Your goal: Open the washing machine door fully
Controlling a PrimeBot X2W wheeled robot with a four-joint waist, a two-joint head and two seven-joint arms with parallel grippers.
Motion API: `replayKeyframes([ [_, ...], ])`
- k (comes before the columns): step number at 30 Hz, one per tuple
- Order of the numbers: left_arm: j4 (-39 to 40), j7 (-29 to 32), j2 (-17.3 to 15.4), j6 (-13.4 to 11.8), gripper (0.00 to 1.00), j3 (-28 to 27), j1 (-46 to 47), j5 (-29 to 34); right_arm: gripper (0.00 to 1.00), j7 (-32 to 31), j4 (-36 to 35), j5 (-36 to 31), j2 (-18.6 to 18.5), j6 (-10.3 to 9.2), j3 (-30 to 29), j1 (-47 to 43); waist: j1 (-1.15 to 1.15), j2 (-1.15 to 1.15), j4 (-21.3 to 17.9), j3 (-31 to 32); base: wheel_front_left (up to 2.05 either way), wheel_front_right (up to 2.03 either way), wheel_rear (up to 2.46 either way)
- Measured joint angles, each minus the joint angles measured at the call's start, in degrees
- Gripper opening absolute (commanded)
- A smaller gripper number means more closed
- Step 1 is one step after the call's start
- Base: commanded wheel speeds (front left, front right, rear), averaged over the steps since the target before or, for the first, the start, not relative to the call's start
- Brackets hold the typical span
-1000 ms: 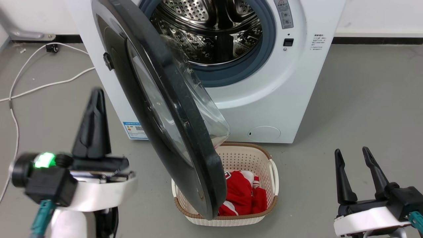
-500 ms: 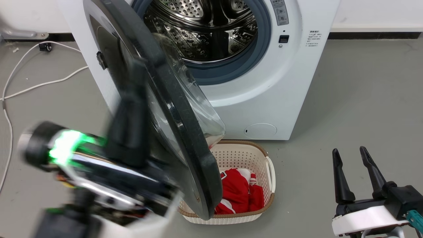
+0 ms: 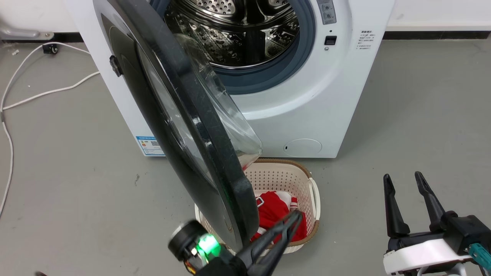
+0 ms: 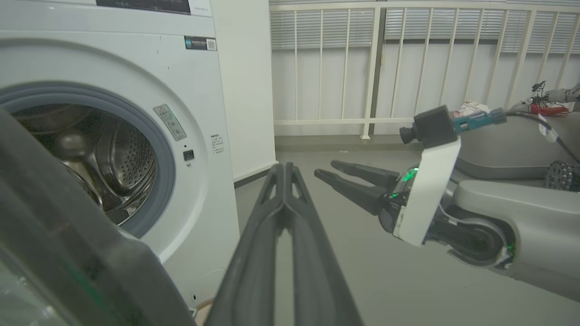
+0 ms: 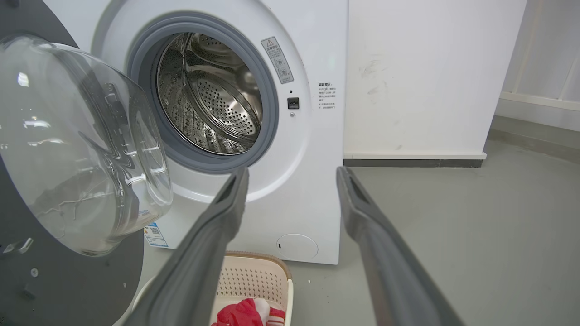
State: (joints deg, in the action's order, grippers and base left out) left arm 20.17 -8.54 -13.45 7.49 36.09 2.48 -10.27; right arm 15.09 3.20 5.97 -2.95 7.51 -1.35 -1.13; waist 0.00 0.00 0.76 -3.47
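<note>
No wording legible. Grey label, warning triangle: machine front, 2 o'clock of drum opening. Blue QR sticker: 7 o'clock.

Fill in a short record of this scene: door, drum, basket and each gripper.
Door: open wide, not yet folded right back
Drum: exposed, no laundry seen inside
Basket: under the door's lower edge, red clothes inside
Left gripper: fingers together, holding nothing, beside the door's lower edge; contact unclear
Right gripper: fingers apart, empty, away from the door
</note>
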Motion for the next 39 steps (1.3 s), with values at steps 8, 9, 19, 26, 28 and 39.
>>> replayKeyframes([
  [8, -9.5, 0.7, -0.1, -1.2, 0.00, 0.5, -3.1, -1.7, 1.00, 0.0, 0.5, 0.1, 0.0, 0.00, 0.7, 1.0, 0.00, 0.00, 0.1, -0.8, 0.00, 0.00, 0.00],
  [9, -10.4, 0.1, 0.1, -1.5, 0.00, 0.1, -3.1, -1.7, 1.00, 0.0, 0.6, 0.2, 0.0, 0.00, 0.7, 1.0, 0.00, 0.00, 0.1, -0.9, 0.00, 0.00, 0.00],
  [19, -18.5, -4.4, 3.5, -4.7, 0.00, -3.9, 1.6, -2.5, 1.00, 0.0, 1.6, 0.9, 0.0, 0.00, 1.6, 1.1, 0.00, 0.00, -0.6, -1.3, 0.00, 0.00, 0.00],
  [26, -20.3, -5.6, 4.4, -5.0, 0.00, -4.0, 2.6, -2.5, 1.00, 0.0, 2.1, 1.3, 0.0, 0.00, 1.8, 1.2, 0.00, 0.00, -0.5, -1.4, 0.00, 0.00, 0.00],
  [28, -20.2, -5.8, 4.5, -5.4, 0.00, -4.0, 2.4, -2.5, 1.00, 0.0, 2.3, 1.5, 0.0, 0.00, 1.7, 1.1, 0.00, 0.00, -0.3, -1.3, 0.00, 0.00, 0.00],
  [39, -15.1, -6.3, 2.9, -10.3, 0.00, -5.7, -5.2, -2.1, 1.00, -0.1, 2.8, 2.1, 0.0, 0.00, 1.4, 0.8, 0.00, 0.00, 5.1, -0.5, 0.00, 0.00, 0.00],
])
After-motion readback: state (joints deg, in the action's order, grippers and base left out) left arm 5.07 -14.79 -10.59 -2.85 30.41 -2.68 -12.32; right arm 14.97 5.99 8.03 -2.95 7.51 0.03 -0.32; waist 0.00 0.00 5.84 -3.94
